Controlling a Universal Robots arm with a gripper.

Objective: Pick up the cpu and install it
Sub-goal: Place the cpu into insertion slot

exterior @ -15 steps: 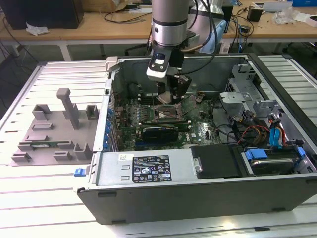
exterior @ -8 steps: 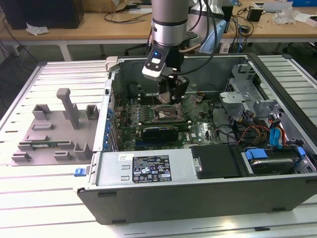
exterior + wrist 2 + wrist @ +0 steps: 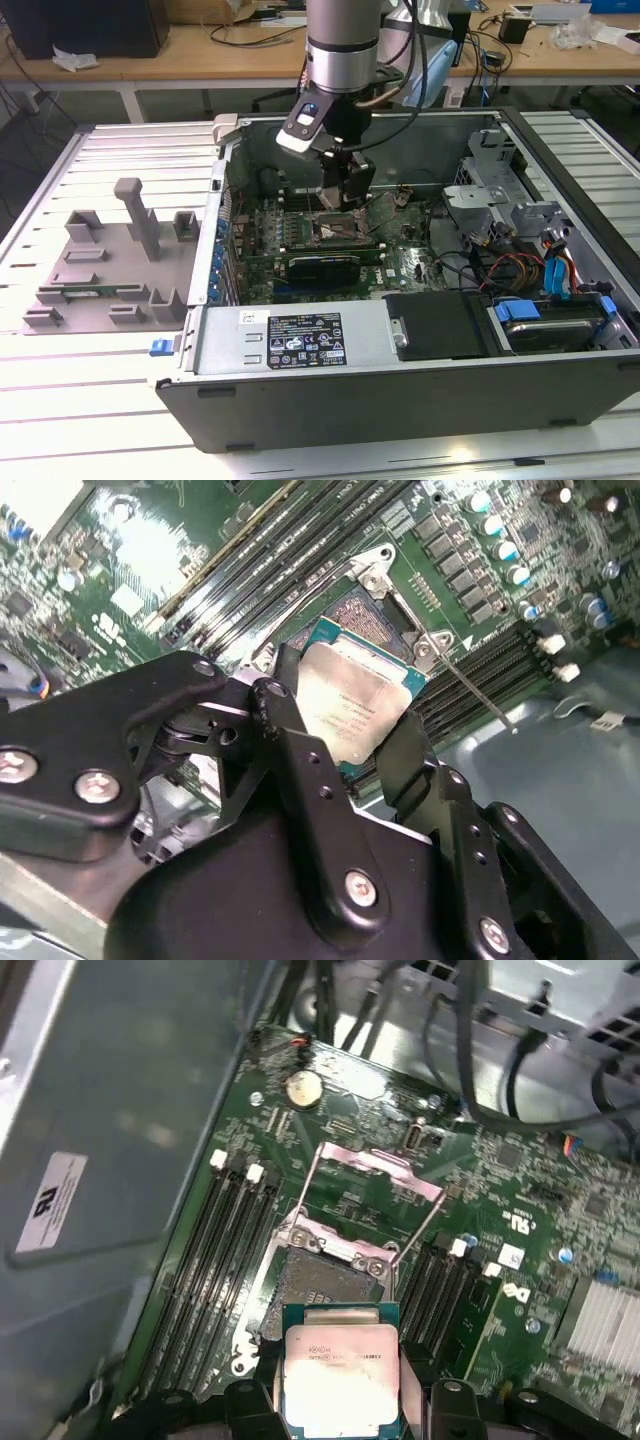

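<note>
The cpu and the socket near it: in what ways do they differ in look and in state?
The cpu has a pale silver top with a green rim; the socket is a dark square field. The cpu is gripped between the fingers of the gripper; the socket sits fixed on the motherboard, empty, with its metal frame raised open. Both are square.

The silver-topped, green-rimmed cpu (image 3: 362, 705) hangs clamped in the gripper (image 3: 348, 718) above the open socket (image 3: 325, 1282).
</note>
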